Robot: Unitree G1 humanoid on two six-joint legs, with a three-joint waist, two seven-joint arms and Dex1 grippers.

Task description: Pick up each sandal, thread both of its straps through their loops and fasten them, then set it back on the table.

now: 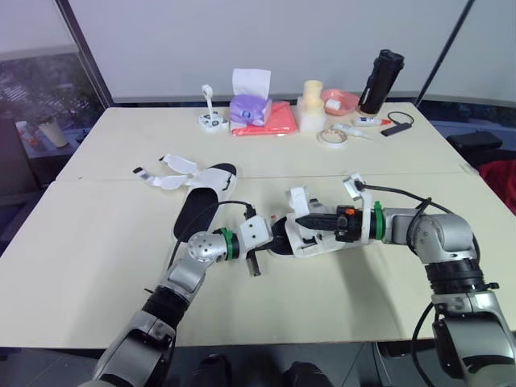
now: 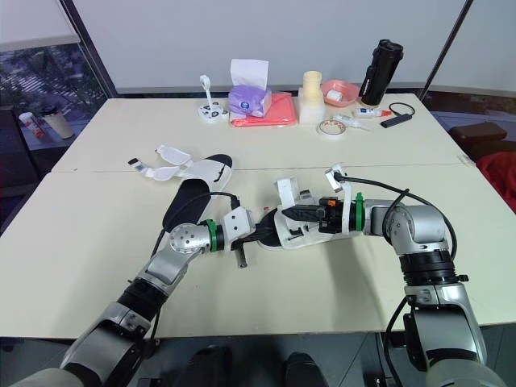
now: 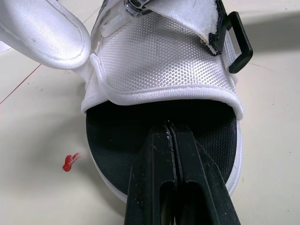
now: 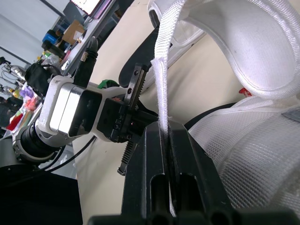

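One white sandal [image 1: 310, 240] with a black insole [image 3: 122, 131] lies mid-table between my two grippers. My left gripper [image 3: 169, 125] is shut, its tips resting on the insole at the open toe end, with nothing seen between the fingers. My right gripper [image 4: 165, 124] is shut on a thin white webbing strap [image 4: 161, 70] of this sandal, which runs up from its fingers. A padded strap [image 3: 42, 33] stands loose, and a black loop buckle [image 3: 239, 47] sits at the sandal's side. The other sandal [image 1: 201, 211] lies further back on the left with its white straps [image 1: 173, 173] spread open.
Along the table's far edge stand a purple tissue pack on a red cloth [image 1: 278, 121], a cream jar [image 1: 312, 105], a pink bowl [image 1: 340, 100], a black bottle [image 1: 380, 81] and a tape roll [image 1: 330, 138]. A red speck [image 3: 69, 162] marks the tabletop.
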